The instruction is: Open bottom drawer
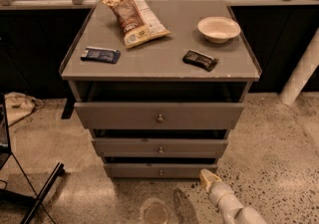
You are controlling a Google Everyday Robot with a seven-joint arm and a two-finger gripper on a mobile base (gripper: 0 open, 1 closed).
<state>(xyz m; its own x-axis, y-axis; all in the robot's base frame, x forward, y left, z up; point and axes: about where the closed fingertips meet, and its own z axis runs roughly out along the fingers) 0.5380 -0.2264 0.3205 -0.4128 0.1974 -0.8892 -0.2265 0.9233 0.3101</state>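
Bottom drawer (129,170): lowest of three grey fronts, at the cabinet's (75,96) foot, just above the speckled floor (279,158). Small round knob (160,172) mid-front. Dark gap along its upper edge. Gripper (208,178) at 4 o'clock from the knob, just beside the front's right end, contact unclear, grip state cannot tell. Arm (232,207) runs off toward 5 o'clock. Middle drawer (124,147) at 12 o'clock, top drawer (114,115) above, jutting farthest. On the top: chip bag (135,19) at 11, bowl (218,29) at 2, blue packet (100,55) at 8, dark bar (200,60) at 4.
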